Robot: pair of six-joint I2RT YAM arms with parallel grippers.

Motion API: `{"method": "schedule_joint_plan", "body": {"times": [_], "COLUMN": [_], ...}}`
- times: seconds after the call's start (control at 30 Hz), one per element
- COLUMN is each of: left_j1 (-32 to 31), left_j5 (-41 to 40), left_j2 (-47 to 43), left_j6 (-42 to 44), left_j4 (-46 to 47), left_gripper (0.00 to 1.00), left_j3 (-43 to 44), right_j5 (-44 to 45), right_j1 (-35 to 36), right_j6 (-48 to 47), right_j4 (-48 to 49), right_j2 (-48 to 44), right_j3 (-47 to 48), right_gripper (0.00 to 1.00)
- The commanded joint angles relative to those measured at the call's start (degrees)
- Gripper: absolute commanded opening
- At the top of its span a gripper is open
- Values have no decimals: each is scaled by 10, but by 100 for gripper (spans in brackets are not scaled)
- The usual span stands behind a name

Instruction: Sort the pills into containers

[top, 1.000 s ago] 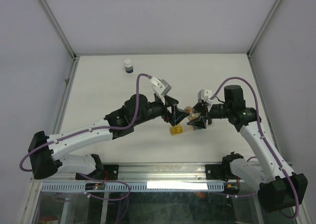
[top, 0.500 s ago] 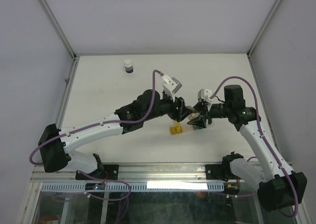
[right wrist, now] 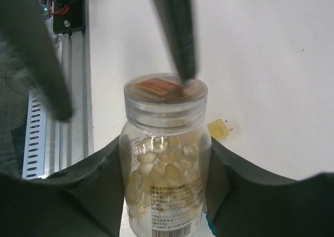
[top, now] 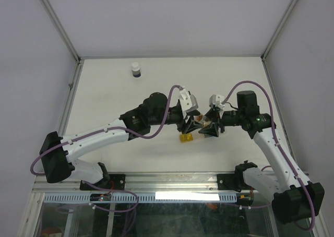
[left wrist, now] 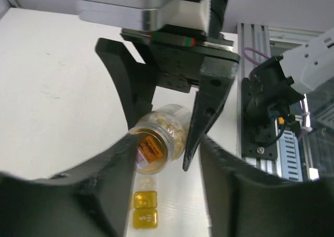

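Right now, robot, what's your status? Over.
Right gripper shut on pill bottle. Left gripper open at its lid, lid on. Yellow containers under it, nothing between.

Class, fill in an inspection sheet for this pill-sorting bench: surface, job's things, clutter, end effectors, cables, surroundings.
Surface: white table, matte.
Job's things: yellow containers on the table below the arms; clear pill bottle, lid on, pills inside.
Clutter: white bottle with a dark band, far left corner.
End effectors: right end effector shut on the pill bottle's body; left end effector open astride the lid, one finger touching it.
Cables: purple cables loop along both arms.
Surroundings: pale enclosure walls; metal rail at the near edge.
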Motion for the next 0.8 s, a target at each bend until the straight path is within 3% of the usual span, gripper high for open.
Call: {"method": "schedule_joint_plan", "body": {"times": [0.0, 0.17, 0.2, 0.43, 0.6, 0.77], "left_j1": [4, 9, 11, 62, 58, 45], "left_j5": [43, -16, -34, 26, -62, -70], "left_j2": [-41, -121, -140, -196, -164, -108], "left_j6": [74, -20, -45, -326, -337, -320], "left_j4": [-19, 53, 75, 228, 135, 112], "left_gripper": [65, 98, 99, 97, 85, 79], "left_j3": [12, -33, -62, -185, -148, -104], "right_j5": [-33, -37, -38, -44, -41, -39], "right_j1": [-3, -5, -5, -6, -6, -6], "right_j6": [-1, -3, -4, -6, -6, -8], "right_j4": [41, 40, 40, 40, 41, 40], "right_j2": [-17, -23, -25, -24, -22, -21], "right_j3": [18, 17, 17, 16, 15, 14], "right_gripper": [0, 0, 0, 0, 0, 0]}}
